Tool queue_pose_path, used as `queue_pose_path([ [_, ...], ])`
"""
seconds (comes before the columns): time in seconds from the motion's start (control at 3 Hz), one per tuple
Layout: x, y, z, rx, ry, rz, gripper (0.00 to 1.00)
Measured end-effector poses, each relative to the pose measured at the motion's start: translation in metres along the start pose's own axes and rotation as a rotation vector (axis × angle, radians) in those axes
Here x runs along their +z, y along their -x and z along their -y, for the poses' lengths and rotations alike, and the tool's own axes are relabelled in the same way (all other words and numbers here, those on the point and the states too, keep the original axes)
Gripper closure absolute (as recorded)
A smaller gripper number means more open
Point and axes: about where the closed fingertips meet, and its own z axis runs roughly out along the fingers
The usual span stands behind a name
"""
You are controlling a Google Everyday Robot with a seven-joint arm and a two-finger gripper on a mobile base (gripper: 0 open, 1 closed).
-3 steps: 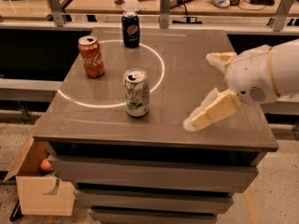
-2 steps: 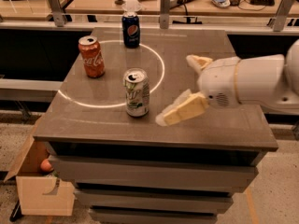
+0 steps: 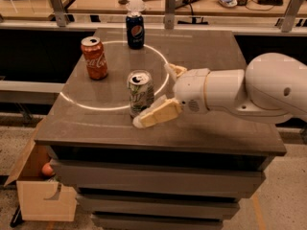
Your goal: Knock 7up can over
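The 7up can [image 3: 140, 92], silver-white with green lettering, stands upright near the middle of the grey table [image 3: 211, 51]. My gripper [image 3: 157, 96] has come in from the right and is open, right beside the can's right side. Its near cream finger [image 3: 156, 114] lies low across the front of the can's base; I cannot tell whether it touches. The far finger [image 3: 174, 71] sits behind and to the right of the can. The white arm [image 3: 249, 90] stretches away to the right.
A red Coca-Cola can [image 3: 94, 57] stands at the left and a dark blue Pepsi can [image 3: 135, 29] at the back, the first inside a white circle line [image 3: 86, 104], the second on it. An open cardboard box [image 3: 43, 186] sits on the floor at the lower left. Desks stand behind the rail.
My gripper has moved left across the table, from its right edge up to the 7up can. The can still stands upright in the same spot.
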Motion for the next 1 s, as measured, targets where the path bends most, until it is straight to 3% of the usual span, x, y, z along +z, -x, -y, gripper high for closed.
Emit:
queue_pose_path([
  [0.33, 0.028, -0.008, -0.002, 0.042, 0.041, 0.042, 0.0],
  [0.67, 0.046, -0.009, -0.002, 0.064, 0.066, 0.084, 0.13],
  [1.0, 0.042, -0.01, 0.009, 0.061, 0.021, 0.088, 0.36],
])
